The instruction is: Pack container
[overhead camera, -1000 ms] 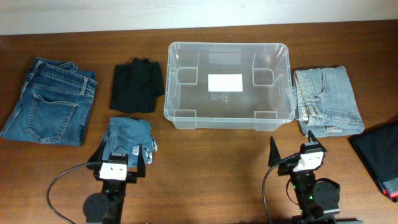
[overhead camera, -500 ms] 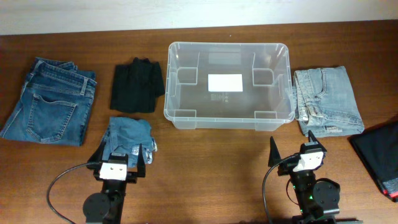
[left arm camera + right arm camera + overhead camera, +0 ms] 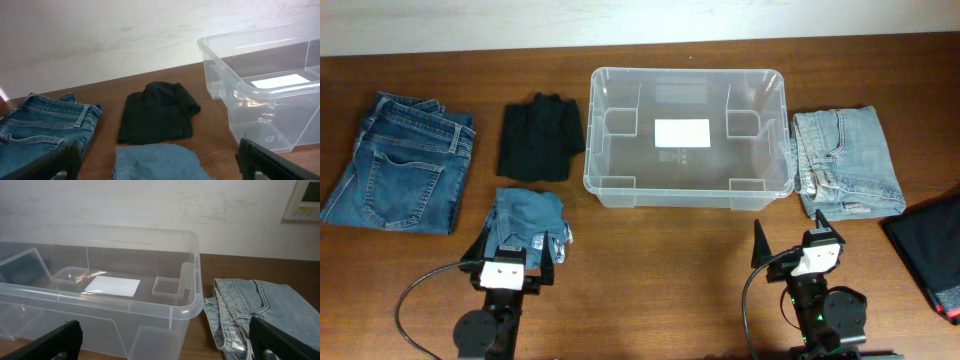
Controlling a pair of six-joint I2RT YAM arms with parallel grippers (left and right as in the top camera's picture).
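The clear plastic container (image 3: 686,194) stands at the table's centre back, with only a white label on its base. It also shows in the left wrist view (image 3: 260,91) and the right wrist view (image 3: 100,301). My left gripper (image 3: 513,250) is open and empty at the front left, its fingers (image 3: 160,169) on either side of a small folded blue denim piece (image 3: 528,220) (image 3: 160,157). My right gripper (image 3: 790,245) is open and empty at the front right, in front of the container's right corner (image 3: 165,345).
Dark blue jeans (image 3: 402,160) lie far left. A folded black garment (image 3: 540,137) lies left of the container. Light blue jeans (image 3: 845,162) (image 3: 260,310) lie right of it. A black item with a red edge (image 3: 930,245) sits at the right edge.
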